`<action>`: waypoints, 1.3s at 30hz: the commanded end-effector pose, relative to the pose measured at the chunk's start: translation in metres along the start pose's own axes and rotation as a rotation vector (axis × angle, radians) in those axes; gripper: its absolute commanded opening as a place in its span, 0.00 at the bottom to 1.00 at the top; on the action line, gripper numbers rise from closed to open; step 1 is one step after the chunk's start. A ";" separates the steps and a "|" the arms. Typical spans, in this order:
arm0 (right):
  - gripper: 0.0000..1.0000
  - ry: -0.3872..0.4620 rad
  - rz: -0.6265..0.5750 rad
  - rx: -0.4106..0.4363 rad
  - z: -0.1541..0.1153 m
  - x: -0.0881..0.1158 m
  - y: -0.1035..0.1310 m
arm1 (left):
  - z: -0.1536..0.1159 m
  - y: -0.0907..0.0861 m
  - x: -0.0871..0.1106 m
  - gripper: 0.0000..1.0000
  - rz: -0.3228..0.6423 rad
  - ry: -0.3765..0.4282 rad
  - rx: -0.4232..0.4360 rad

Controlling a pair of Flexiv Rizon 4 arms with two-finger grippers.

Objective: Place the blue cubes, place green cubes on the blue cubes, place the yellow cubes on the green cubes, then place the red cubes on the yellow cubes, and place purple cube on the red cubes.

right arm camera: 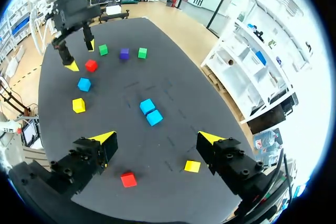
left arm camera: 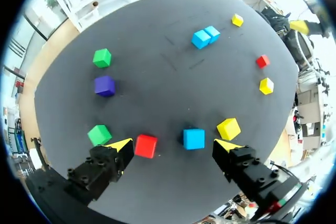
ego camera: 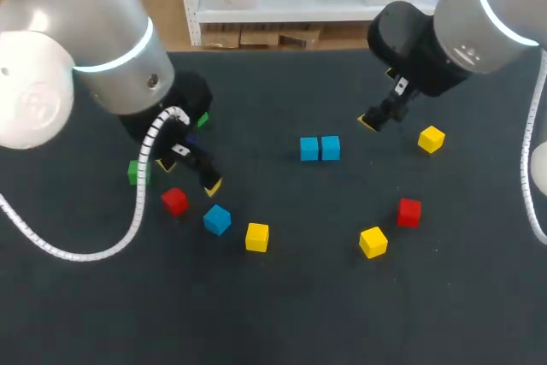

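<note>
Two blue cubes point(ego camera: 309, 149) point(ego camera: 331, 148) sit side by side at the table's middle. A third blue cube point(ego camera: 217, 219) lies at the front left, with a red cube point(ego camera: 174, 201) and a yellow cube point(ego camera: 256, 237) near it. My left gripper point(ego camera: 190, 170) hovers open just above them; from its wrist the blue cube point(left arm camera: 193, 138) and red cube point(left arm camera: 146, 146) lie between the spread fingers, untouched. A purple cube point(left arm camera: 104, 85) and two green cubes point(left arm camera: 102, 57) point(left arm camera: 99, 134) lie beside it. My right gripper point(ego camera: 383, 113) hangs open and empty behind the blue pair point(right arm camera: 147, 106).
At the right lie a red cube point(ego camera: 409, 212) and two yellow cubes point(ego camera: 373, 242) point(ego camera: 431, 138). My left arm covers the purple cube and part of a green cube point(ego camera: 138, 173) in the head view. The dark tabletop point(ego camera: 308, 314) is bare along the front.
</note>
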State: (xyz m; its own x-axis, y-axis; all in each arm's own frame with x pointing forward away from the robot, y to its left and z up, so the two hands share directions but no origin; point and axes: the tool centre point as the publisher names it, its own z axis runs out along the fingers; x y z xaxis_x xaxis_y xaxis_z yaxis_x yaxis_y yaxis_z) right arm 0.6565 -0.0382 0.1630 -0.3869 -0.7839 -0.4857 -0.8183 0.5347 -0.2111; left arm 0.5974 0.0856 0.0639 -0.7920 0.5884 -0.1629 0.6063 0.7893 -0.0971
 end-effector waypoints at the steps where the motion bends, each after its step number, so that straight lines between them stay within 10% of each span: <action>1: 1.00 -0.001 0.001 0.005 0.000 0.001 0.001 | 0.017 0.000 -0.007 1.00 -0.013 0.019 0.009; 37: 1.00 -0.001 0.001 0.005 0.000 0.001 0.001 | 0.060 -0.022 -0.004 1.00 0.021 0.107 0.065; 39: 1.00 -0.001 0.001 0.005 0.000 0.001 0.001 | 0.060 -0.025 -0.005 0.85 0.025 0.108 0.062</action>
State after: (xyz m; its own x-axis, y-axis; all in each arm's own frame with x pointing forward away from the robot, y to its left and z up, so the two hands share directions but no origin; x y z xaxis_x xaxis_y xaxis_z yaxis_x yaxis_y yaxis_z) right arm 0.6565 -0.0382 0.1630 -0.3869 -0.7839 -0.4856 -0.8182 0.5347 -0.2112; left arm 0.5887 0.0564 0.0083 -0.7799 0.6223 -0.0675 0.6241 0.7649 -0.1591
